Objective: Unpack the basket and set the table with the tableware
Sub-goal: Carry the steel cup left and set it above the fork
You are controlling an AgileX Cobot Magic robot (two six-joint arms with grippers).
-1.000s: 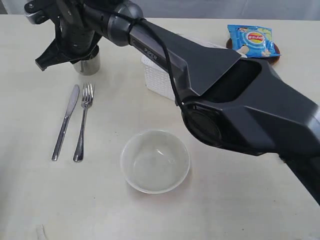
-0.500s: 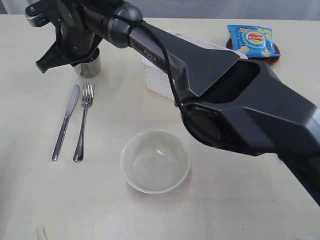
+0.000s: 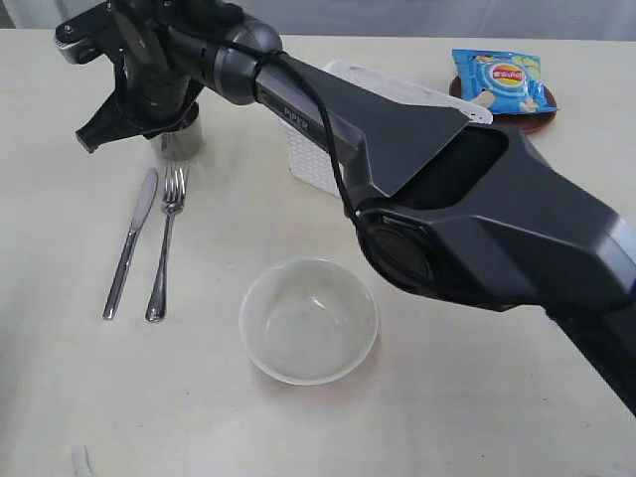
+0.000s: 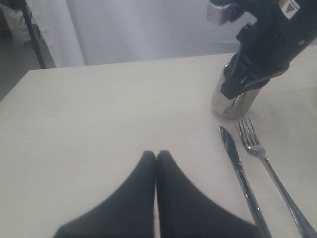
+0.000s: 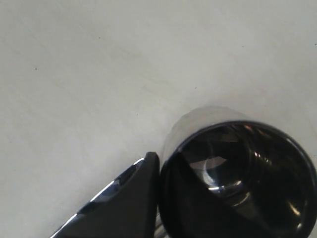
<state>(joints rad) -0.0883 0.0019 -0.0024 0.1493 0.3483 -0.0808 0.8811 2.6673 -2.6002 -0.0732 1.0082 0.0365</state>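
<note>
While the right arm (image 3: 447,179) reaches across to the far left of the table (image 3: 199,407), the right gripper (image 5: 157,171) is clamped on the rim of the steel cup (image 3: 182,142) — one finger outside the wall, the other inside. Cup stands upright on the table, just past the tines of the fork (image 3: 165,238). Knife (image 3: 129,243) lies beside the fork on its left, parallel, not touching. Left gripper (image 4: 156,154) is held well above bare table near the cutlery, fingers pressed together, holding nothing. Next right: pale bowl (image 3: 309,320), upright, empty, front-centre, well apart from the cutlery. Behind it the white basket (image 3: 316,159) sits on the table, mostly hidden by the arm — contents can't be made out. Far right, back edge: blue chip bag (image 3: 500,81) lying on the brown plate (image 3: 532,116), only a sliver of plate showing.
</note>
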